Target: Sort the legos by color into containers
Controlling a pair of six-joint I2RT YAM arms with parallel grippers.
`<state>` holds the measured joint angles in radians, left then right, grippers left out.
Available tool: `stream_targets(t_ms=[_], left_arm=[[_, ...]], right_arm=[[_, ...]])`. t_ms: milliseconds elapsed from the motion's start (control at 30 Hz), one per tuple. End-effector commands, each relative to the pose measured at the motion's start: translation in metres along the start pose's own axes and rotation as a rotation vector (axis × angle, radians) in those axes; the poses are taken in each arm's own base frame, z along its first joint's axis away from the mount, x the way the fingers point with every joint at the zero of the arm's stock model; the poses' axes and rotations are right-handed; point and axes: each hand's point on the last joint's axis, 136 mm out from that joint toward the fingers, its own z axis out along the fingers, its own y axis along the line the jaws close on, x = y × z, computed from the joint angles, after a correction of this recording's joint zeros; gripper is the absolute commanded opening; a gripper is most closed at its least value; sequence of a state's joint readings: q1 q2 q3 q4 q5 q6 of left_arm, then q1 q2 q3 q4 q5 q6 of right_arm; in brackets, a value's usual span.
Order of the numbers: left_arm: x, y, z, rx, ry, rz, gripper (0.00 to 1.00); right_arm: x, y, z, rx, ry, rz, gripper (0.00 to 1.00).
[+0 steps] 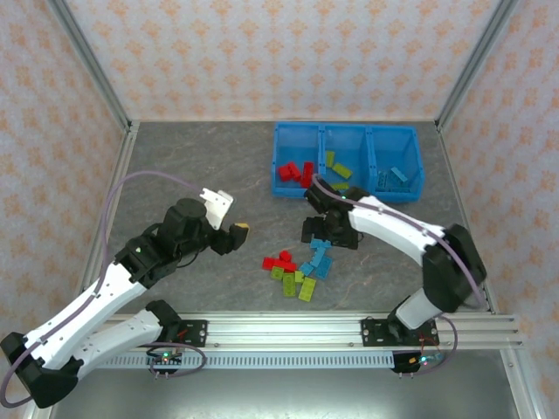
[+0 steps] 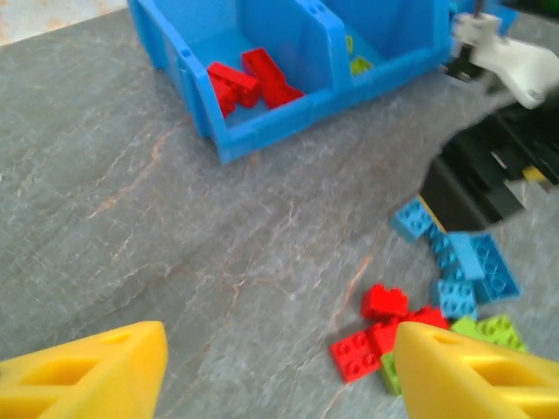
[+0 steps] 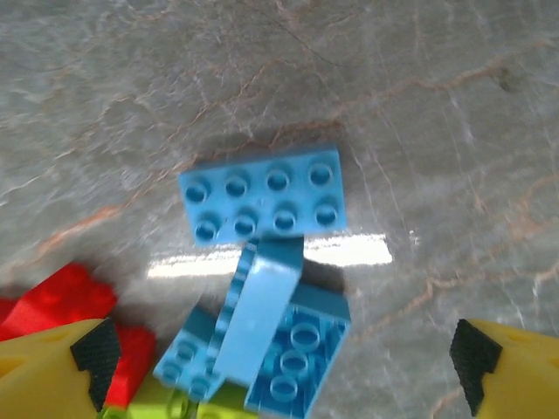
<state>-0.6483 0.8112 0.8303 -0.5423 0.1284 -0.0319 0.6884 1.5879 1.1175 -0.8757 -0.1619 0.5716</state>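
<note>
From above, the right jaws hang over the loose legos (image 1: 297, 271) on the bench (image 1: 192, 166), near the containers (image 1: 347, 159); the left-wrist view has the left jaws gaping, empty; the right-wrist view has the right jaws spread over heaped blue bricks (image 3: 271, 332), so centre on one brick before closing.

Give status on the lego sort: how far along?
Partly done. The containers hold red legos in the left bin, green legos in the middle, blue legos on the right. In hand: nothing; right gripper is open over loose blue legos, left gripper open too. Left: a mixed pile on the table.
</note>
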Motion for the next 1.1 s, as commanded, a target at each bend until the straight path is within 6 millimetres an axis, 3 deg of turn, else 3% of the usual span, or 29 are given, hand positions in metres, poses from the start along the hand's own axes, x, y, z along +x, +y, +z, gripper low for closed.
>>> stream_targets(t_ms=[0, 133, 200, 367, 500, 633, 800, 933, 1067], left_arm=[[0.006, -0.007, -0.004, 0.04, -0.002, 0.051, 0.81], [0.008, -0.009, -0.007, 0.057, -0.017, 0.06, 0.92], [0.01, -0.015, -0.007, 0.093, -0.017, 0.076, 0.94], [0.022, -0.043, -0.01, 0.261, 0.012, 0.123, 0.95], [0.024, -0.051, -0.011, 0.311, 0.016, 0.133, 0.95], [0.018, -0.052, -0.012, 0.316, -0.009, 0.131, 0.95], [0.01, -0.056, -0.01, 0.328, -0.014, 0.12, 0.96], [0.002, -0.06, -0.01, 0.342, -0.023, 0.118, 0.96], [0.002, -0.061, -0.008, 0.339, -0.019, 0.102, 0.97]], right_arm=[[-0.018, 0.005, 0.015, 0.055, -0.055, -0.051, 0.99], [-0.022, 0.013, 0.038, 0.056, -0.04, -0.071, 1.0], [-0.024, 0.014, 0.048, 0.072, -0.03, -0.087, 0.96], [-0.025, 0.016, 0.061, 0.089, -0.011, -0.107, 0.79], [-0.026, 0.015, 0.054, 0.082, -0.025, -0.095, 0.54], [-0.038, 0.011, 0.023, 0.067, -0.127, -0.065, 0.47], [-0.067, -0.006, -0.047, 0.052, -0.325, -0.012, 0.45], [-0.102, -0.044, -0.111, 0.009, -0.513, 0.126, 0.45], [-0.144, -0.102, -0.146, -0.07, -0.63, 0.348, 0.44]])
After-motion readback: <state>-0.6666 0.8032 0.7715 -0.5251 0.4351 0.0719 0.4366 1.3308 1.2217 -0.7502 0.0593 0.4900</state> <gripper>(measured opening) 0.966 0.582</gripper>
